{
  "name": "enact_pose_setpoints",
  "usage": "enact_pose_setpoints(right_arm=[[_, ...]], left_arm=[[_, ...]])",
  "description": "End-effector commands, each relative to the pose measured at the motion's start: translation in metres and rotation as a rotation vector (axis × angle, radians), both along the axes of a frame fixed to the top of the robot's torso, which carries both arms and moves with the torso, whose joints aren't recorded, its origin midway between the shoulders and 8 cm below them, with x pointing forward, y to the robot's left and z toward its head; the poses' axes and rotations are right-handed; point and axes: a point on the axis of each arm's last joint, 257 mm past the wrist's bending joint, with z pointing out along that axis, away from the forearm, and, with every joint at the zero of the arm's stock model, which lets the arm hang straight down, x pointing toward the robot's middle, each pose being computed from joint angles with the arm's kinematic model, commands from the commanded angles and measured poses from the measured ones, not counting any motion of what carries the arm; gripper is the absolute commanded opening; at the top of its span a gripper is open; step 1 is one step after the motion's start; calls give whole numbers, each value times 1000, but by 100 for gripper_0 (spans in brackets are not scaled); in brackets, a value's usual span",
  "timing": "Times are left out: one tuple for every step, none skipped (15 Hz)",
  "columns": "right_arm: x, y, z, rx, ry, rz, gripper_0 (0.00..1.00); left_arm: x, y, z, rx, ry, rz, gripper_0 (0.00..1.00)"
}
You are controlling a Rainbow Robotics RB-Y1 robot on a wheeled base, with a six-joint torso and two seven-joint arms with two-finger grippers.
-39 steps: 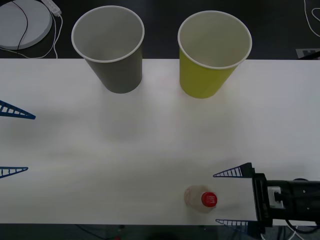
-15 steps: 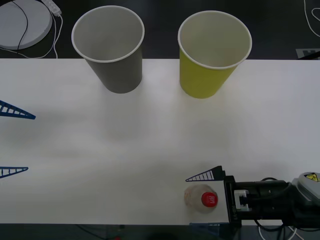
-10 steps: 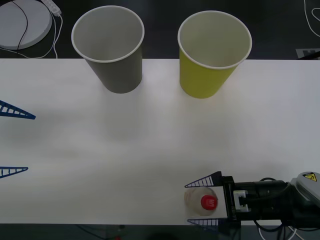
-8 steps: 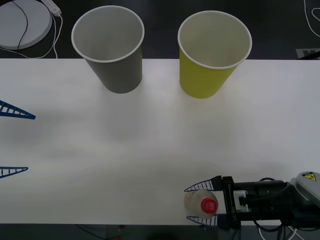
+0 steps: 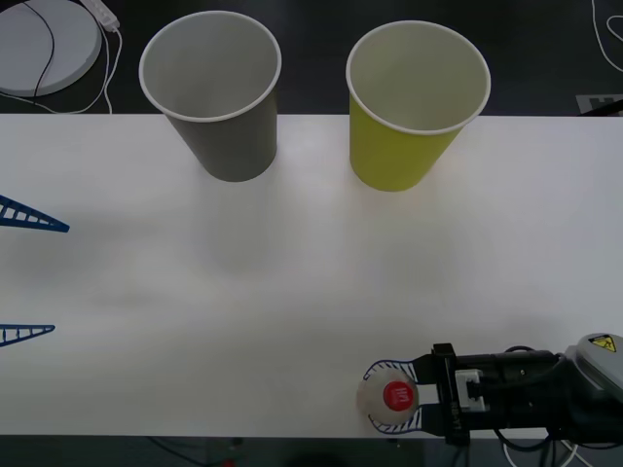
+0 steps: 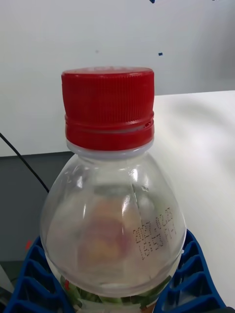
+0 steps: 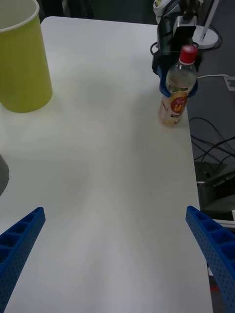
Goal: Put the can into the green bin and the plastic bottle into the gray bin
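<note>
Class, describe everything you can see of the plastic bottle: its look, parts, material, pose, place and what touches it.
The plastic bottle is small, of clear plastic, with a ribbed red screw cap, a printed date code on its shoulder and a pale label with red print. It stands upright near the table's front edge, toward the robot's right, away from both cups. The right pincer is closed on it, blue ribbed fingers wrapping its body below the shoulder. Its base rests on the table.
</note>
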Motion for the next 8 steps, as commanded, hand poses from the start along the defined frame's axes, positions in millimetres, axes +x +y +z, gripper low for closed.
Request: enact_pose_setpoints(right_arm=[[3, -3, 5, 12, 6, -10, 0], [3, -5, 6, 16, 13, -15, 0], [6, -8, 10, 15, 7, -20, 0], [7, -11, 12, 16, 10, -26, 0], [9, -12, 15, 23, 13, -30, 0], [10, -15, 19, 27, 18, -34, 0], [12, -17, 22, 32, 19, -41, 0], [15, -21, 27, 35, 22, -50, 0]], left_arm=[[0, 0, 0, 0, 0, 0, 100], [0, 0, 0, 0, 0, 0, 100], [0, 0, 0, 0, 0, 0, 100], [0, 0, 0, 0, 0, 0, 100], [0, 0, 0, 0, 0, 0, 100], [0, 0, 0, 0, 0, 0, 100], [0, 0, 0, 0, 0, 0, 100], [0, 0, 0, 0, 0, 0, 100]])
